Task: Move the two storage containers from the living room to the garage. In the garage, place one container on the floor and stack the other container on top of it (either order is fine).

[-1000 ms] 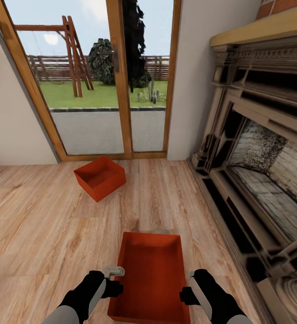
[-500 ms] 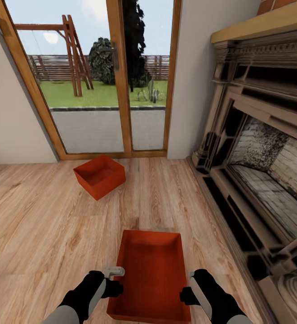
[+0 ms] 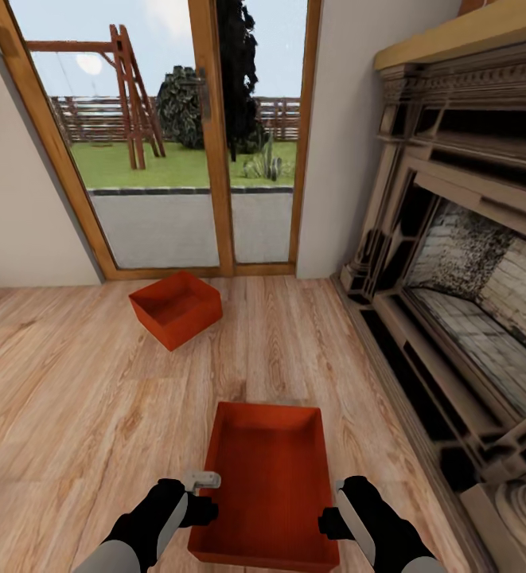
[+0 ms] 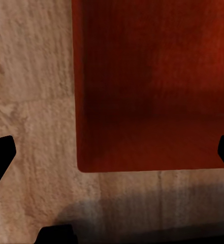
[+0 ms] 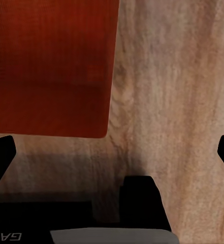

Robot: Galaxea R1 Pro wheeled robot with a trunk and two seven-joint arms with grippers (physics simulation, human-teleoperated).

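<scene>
Second container (image 3: 175, 306) by glass doors (image 3: 167, 135), head view

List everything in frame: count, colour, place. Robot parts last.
storage containers: 2, red-orange, on the wood floor; near one between the arms, far one by the glass doors
wood floor: 1, light plank
glass doors: 1 pair, wood-framed, straight ahead
fireplace: 1, dark carved, on the right
left gripper: 1, black, open, over the near container's corner
right gripper: 1, black, open, over another corner
</scene>
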